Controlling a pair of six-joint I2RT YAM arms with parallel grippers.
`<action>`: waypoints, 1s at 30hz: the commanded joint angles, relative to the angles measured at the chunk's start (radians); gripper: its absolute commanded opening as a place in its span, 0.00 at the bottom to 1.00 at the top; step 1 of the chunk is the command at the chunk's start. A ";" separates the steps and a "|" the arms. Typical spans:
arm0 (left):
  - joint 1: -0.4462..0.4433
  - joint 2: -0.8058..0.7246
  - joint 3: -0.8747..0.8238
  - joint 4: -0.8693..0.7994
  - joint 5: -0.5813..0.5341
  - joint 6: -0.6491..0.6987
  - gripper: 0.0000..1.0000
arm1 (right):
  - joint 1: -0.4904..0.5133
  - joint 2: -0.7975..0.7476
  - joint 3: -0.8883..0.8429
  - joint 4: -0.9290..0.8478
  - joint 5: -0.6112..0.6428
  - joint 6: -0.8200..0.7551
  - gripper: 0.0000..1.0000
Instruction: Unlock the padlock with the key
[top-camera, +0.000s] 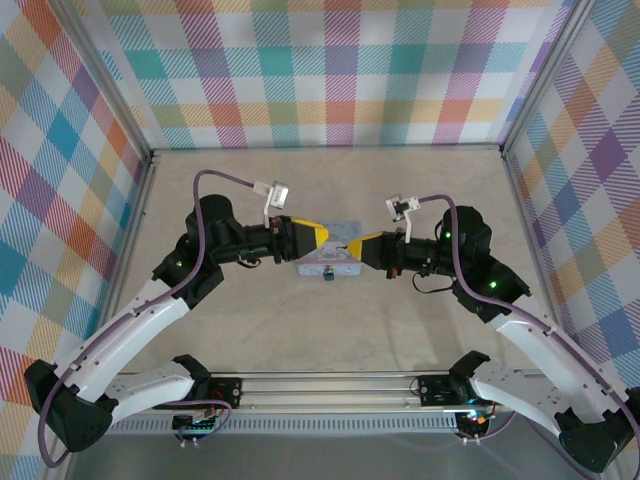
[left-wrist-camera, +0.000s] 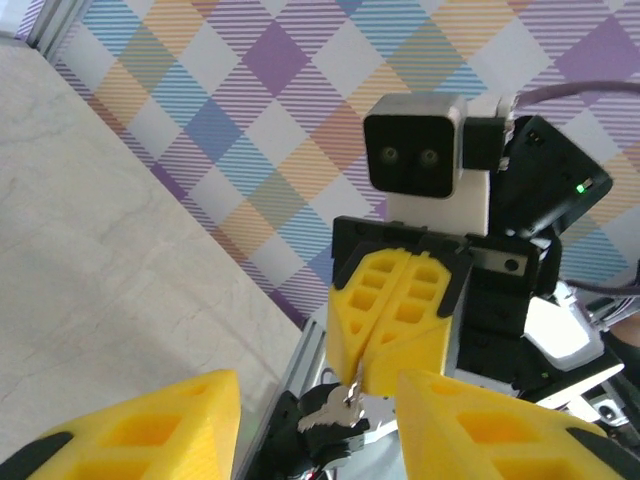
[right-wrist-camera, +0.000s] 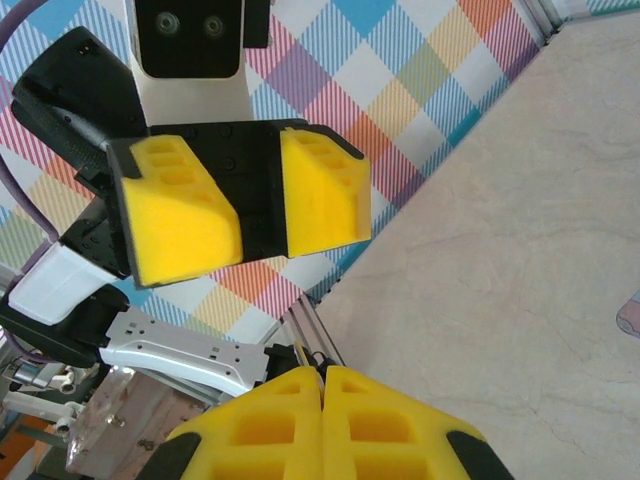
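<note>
1. The right gripper (left-wrist-camera: 368, 375) pinched the key (left-wrist-camera: 349, 398) at its tips, fingers pressed together.
2. The left gripper (right-wrist-camera: 262, 215) faced it, fingers spread and empty.
3. The padlock (top-camera: 328, 272) lay just near of the pale blue tin (top-camera: 318, 262), mid-table.
4. The padlock seemed light, hard and slippery, so it was best gripped across its flat body sides, with the keyhole left free. The thin, stiff key might pivot between the pads.

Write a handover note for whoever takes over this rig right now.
Left claw: open, empty, facing the right claw over the tin.
Right claw: shut on the key, which sticks out past its tips.
Padlock: at the tin's near edge, neither claw on it.
Done: key is gripped.
Left: hold the padlock, insert the key, turn it.
</note>
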 joint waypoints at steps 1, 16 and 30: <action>0.006 0.025 -0.008 0.063 0.014 -0.059 0.52 | -0.001 -0.012 -0.012 0.044 0.026 -0.017 0.00; 0.009 0.196 0.159 -0.258 -0.225 -0.264 0.69 | 0.123 0.010 -0.062 0.087 0.861 -0.656 0.00; 0.042 0.265 0.247 -0.243 -0.229 -0.424 0.69 | 0.249 0.074 -0.155 0.573 1.036 -1.285 0.00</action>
